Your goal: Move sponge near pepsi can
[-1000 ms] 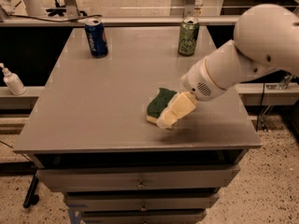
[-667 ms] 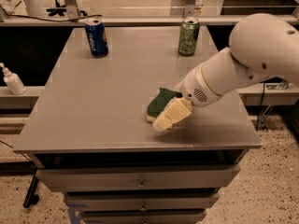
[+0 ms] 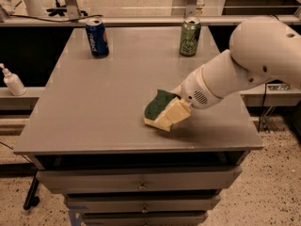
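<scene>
the pepsi can stands upright at the back left of the tabletop, marking the spot to reach. well to the right of the pepsi can, toward the front edge, lies the sponge, green side up. the gripper sits on the sponge's side away from the pepsi can, and its jaws look narrowed onto the sponge, probably to carry it over. the green can, right of the pepsi can, stands clear of that path.

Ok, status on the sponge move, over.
Gripper at sponge, table front. Sponge far from pepsi can, back left. Green can back right, off the path.
</scene>
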Tool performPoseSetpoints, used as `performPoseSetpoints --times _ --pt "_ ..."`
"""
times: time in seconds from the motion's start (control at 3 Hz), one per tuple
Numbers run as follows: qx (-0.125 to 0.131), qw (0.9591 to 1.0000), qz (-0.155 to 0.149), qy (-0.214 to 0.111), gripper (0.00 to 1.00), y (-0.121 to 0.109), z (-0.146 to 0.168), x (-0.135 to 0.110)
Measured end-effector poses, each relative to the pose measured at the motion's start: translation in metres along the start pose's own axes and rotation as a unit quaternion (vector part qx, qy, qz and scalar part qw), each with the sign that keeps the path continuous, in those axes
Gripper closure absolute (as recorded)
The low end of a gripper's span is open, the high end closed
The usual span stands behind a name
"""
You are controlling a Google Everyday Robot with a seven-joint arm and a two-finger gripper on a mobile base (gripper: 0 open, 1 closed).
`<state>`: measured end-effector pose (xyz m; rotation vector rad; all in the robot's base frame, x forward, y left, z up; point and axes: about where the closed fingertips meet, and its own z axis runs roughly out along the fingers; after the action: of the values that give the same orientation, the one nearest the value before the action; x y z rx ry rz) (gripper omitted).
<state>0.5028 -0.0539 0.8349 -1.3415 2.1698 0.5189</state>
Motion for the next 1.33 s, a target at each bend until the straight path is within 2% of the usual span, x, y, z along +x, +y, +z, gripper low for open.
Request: performPoseSetpoints --times 0.33,0.67,1.0,1.33 --pt "0.025 0.9996 -0.013 0.000 0.76 -0.021 -0.014 -0.012" --pt "0.071 0.9970 -0.031 -0.007 1.00 -0.058 -0.047 -0.034" --pt "0.071 0.9970 -0.031 -0.007 1.00 -0.058 -0.047 -0.034" --pt "0.073 0.9970 -0.021 -0.018 1.00 -0.075 -0.031 -0.042"
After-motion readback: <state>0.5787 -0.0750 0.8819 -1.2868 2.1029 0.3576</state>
